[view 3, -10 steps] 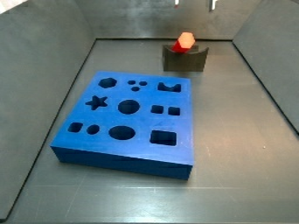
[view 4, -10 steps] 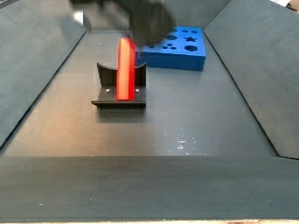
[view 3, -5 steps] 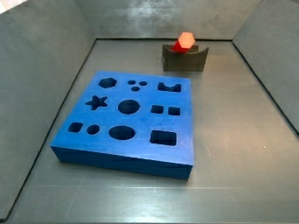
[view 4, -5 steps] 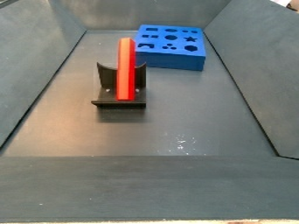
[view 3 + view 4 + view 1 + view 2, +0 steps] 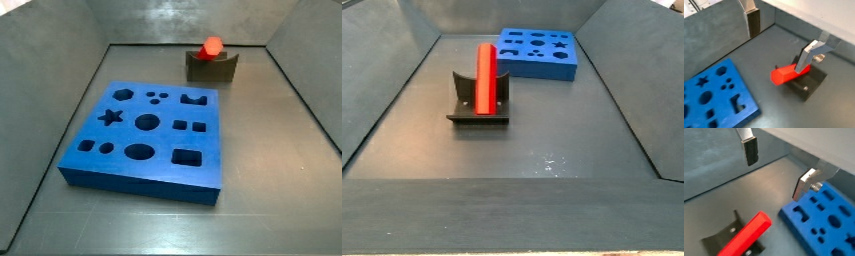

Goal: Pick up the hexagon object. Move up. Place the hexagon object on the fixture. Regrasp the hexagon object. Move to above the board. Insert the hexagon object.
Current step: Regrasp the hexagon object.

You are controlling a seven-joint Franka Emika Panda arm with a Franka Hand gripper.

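Note:
The red-orange hexagon object [image 5: 211,46] stands propped in the notch of the dark fixture [image 5: 211,68], leaning along it in a side view [image 5: 482,75]. The blue board [image 5: 147,135] lies flat on the floor apart from the fixture [image 5: 477,105]. My gripper [image 5: 779,40] is open and empty, high above the floor, and shows only in both wrist views. The hexagon object [image 5: 784,75] and fixture [image 5: 807,85] sit below, near one silver finger [image 5: 804,57]. The other wrist view shows the gripper [image 5: 776,168], hexagon object [image 5: 747,234] and board [image 5: 821,220].
Grey sloping walls [image 5: 67,40] enclose the dark grey floor [image 5: 543,150] on all sides. The board [image 5: 540,52] lies toward one end of the bin, the fixture toward the other.
The gripper, seen just above the hexagon object a second ago, has risen out of both side views. The hexagon object stays in the fixture.

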